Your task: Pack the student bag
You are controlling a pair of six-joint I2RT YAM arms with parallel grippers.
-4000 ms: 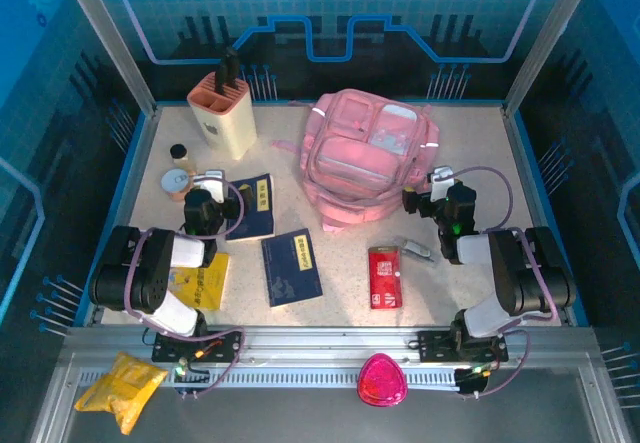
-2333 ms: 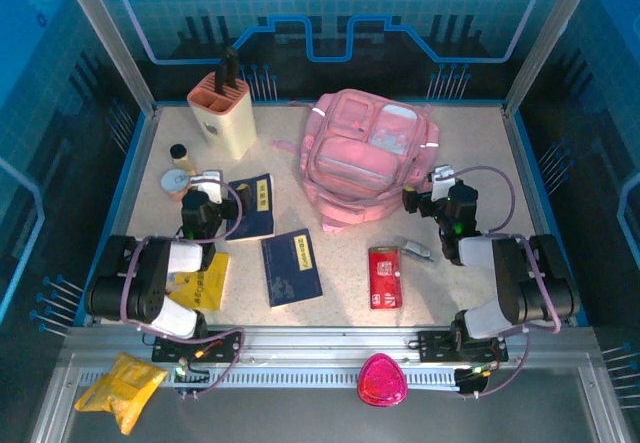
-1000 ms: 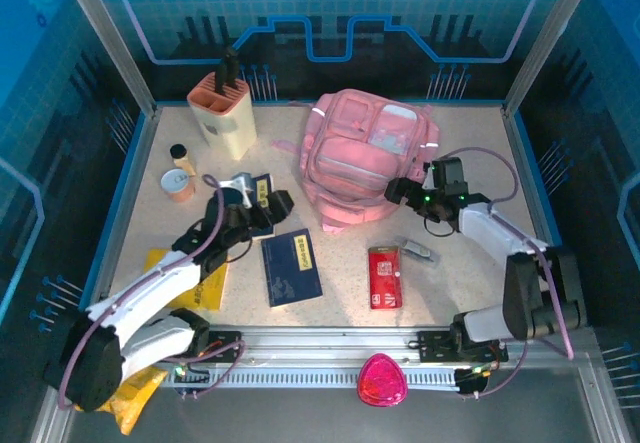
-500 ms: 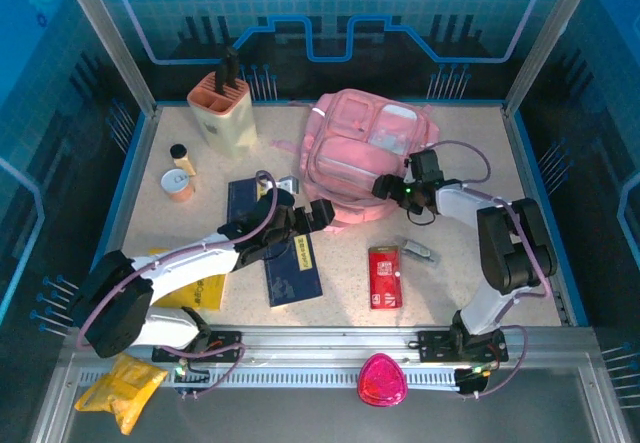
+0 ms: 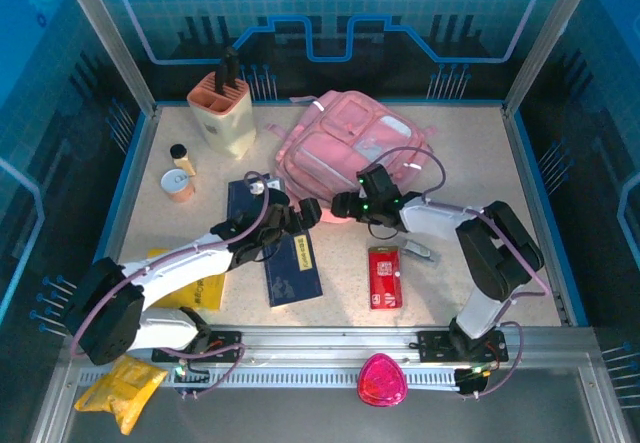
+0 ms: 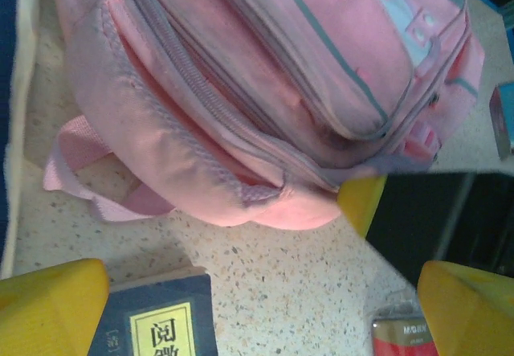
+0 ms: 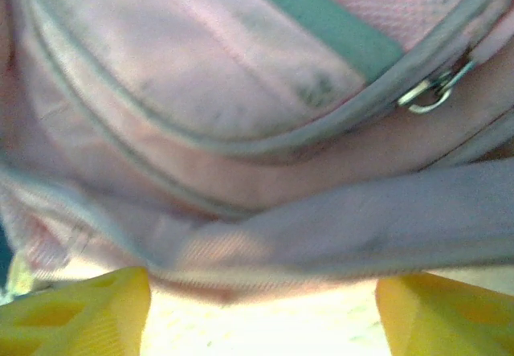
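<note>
Bag: the student bag (image 5: 340, 143) is seen lying flat at the far middle of the table (image 5: 470, 153), swung leftward since half a second ago.
Right gripper (image 5: 343, 203): brought to the bag's near hem, jaws narrowed from full spread with fabric between them; whether anything is pinched cannot be told.
Left gripper (image 5: 308, 213): spread fully, nothing held, just beside that hem.
Meaning: the bag is judged to be being turned for access; the blue book (image 5: 292, 268) and red booklet (image 5: 384, 276) are not yet packed.

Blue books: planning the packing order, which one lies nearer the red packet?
The front book, lower and to the right in the top view; the back book lies farther back and left.
</note>
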